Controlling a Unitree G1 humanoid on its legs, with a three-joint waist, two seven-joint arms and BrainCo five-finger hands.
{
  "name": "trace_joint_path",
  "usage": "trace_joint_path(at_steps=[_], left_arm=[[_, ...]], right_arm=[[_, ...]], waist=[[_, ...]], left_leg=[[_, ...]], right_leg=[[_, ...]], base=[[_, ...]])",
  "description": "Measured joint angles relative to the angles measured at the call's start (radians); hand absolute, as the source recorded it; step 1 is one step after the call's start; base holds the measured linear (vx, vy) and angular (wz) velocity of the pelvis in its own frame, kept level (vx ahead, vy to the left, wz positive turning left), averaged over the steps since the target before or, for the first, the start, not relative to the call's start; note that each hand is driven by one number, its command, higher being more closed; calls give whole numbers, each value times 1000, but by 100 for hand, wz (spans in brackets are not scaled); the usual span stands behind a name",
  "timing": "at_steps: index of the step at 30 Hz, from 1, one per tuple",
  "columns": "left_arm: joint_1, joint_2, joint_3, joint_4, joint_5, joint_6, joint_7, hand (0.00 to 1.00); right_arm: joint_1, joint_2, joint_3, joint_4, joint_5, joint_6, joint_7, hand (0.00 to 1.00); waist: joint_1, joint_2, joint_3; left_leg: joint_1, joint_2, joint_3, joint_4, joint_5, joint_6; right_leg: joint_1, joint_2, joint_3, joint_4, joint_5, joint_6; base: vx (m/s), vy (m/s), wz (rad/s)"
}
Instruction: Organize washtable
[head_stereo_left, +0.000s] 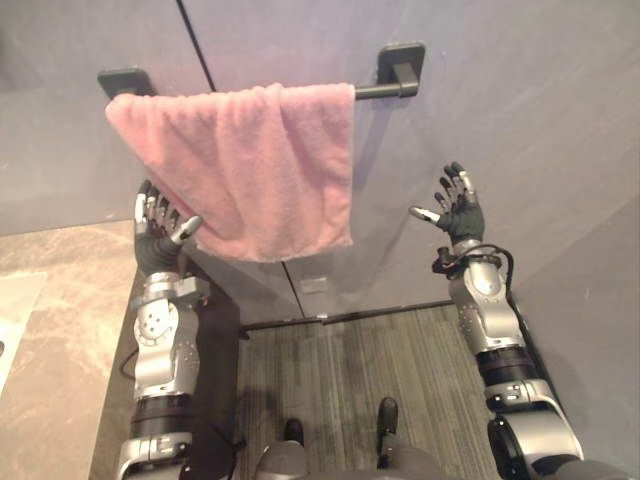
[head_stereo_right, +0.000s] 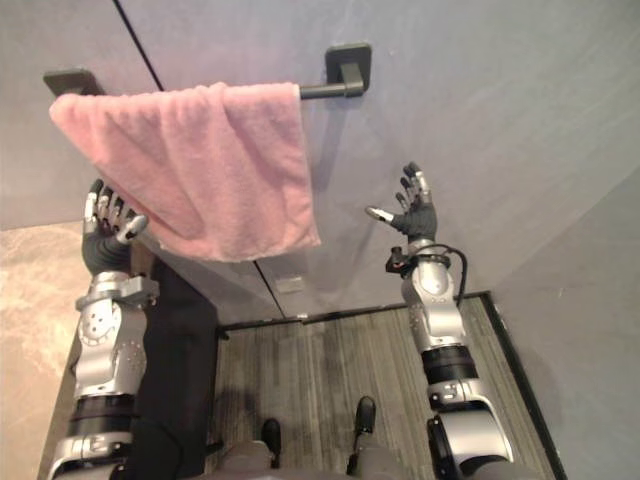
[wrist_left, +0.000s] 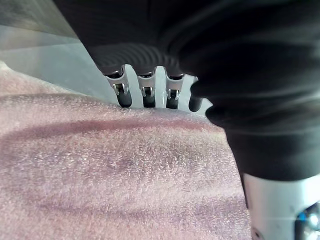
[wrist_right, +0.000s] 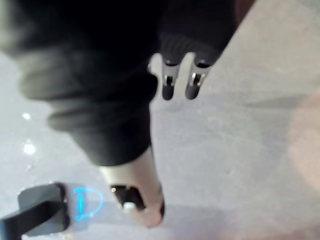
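A pink towel (head_stereo_left: 240, 170) hangs folded over a dark wall rail (head_stereo_left: 385, 90) held by two black brackets. My left hand (head_stereo_left: 157, 228) is raised at the towel's lower left edge, fingers straight and spread, holding nothing. In the left wrist view its fingers (wrist_left: 145, 92) stand just past the towel (wrist_left: 115, 170). My right hand (head_stereo_left: 455, 208) is raised to the right of the towel, apart from it, palm facing left, fingers spread. The right bracket (wrist_right: 37, 215) shows in the right wrist view.
A marble-look counter (head_stereo_left: 50, 330) lies at the lower left, with a white edge of something at its far left. A grey wall (head_stereo_left: 500, 120) rises ahead, with a dark vertical seam. Striped grey floor (head_stereo_left: 340, 380) is below between my arms.
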Motion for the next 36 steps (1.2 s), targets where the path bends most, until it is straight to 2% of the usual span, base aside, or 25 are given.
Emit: trace_joint_path(at_steps=[5,10,14,19,24,28,32,36], left_arm=[[24,0,0,-10,-1,0,0,0],[99,-34,10,-146,-2,0,-17,0],[178,-89,17,-213,-2,0,-23,0],[322,-146,7,-371,-5,0,-50,0],[454,-145,-62,-439,-60,0,-134,0],[499,-143,-116,-460,-98,2,-185,0],[505,-116,-122,-460,-119,1,-192,0],[503,-73,-151,-463,-165,0,-189,0]], right_arm=[[0,0,10,0,0,0,2,0],[0,10,21,-31,1,1,21,0],[30,26,58,-163,1,-6,30,0],[204,51,136,-307,0,-9,94,0],[346,32,235,-399,3,-10,177,0],[359,10,331,-424,36,-11,250,0],[332,-15,429,-430,81,-15,287,0],[213,-27,534,-401,135,-15,293,0]], waist=[[8,0,0],[25,2,-1],[27,22,-23],[25,21,-29],[20,19,-34],[16,14,-46],[17,7,-54],[24,5,-55]], left_leg=[[-1,1,0,0,0,0],[-2,3,-1,-5,0,-1],[2,3,-4,-18,2,1],[4,2,-3,-20,2,1],[5,2,-1,-20,1,2],[5,4,-1,-19,-2,6],[5,7,-1,-18,-2,6],[5,6,-3,-18,0,2]], right_leg=[[0,0,-1,0,0,0],[0,1,-11,0,-5,-1],[1,0,-21,3,-11,2],[3,-1,-25,4,-16,8],[3,-1,-25,2,-25,16],[3,1,-28,0,-32,14],[3,3,-31,0,-35,10],[4,1,-36,2,-32,13]], base=[[0,0,0],[0,0,3],[7,7,6],[15,38,1],[-9,10,0],[-49,14,-1],[-35,14,-2],[-3,5,1]])
